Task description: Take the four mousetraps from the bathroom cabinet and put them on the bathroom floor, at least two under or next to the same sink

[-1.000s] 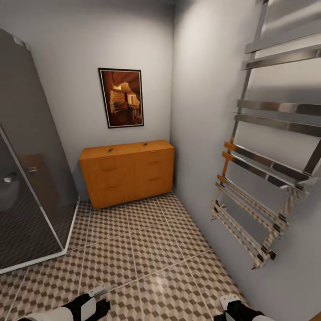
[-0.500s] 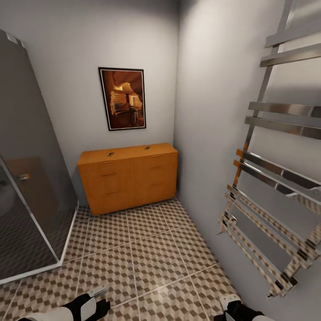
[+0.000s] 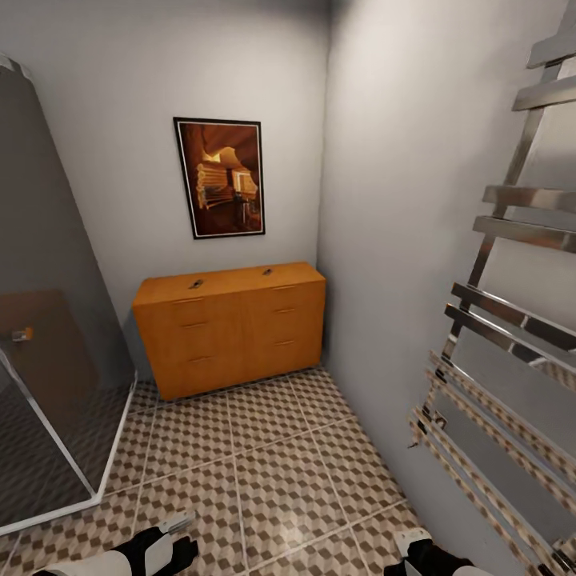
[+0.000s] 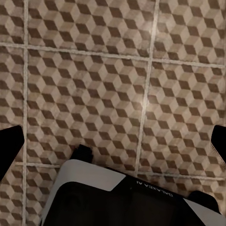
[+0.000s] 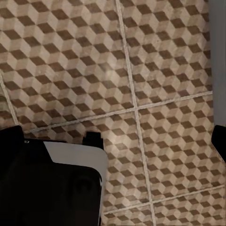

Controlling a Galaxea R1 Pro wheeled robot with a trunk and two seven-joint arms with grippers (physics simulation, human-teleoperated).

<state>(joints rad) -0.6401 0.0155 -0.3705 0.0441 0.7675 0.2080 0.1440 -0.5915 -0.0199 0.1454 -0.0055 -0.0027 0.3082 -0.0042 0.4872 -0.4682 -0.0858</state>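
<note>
I see the cabinet (image 3: 230,328) standing against the far wall, well apart from my left end effector (image 3: 164,548) and right end effector (image 3: 416,552), which sit low at the near edge of the head view; I cannot tell whether either is released or clenched. The cabinet is wide, low, orange-brown, drawers shut, with two small dark items on top, too small to identify. The cube-patterned bathroom floor (image 3: 264,464) stretches between us.
</note>
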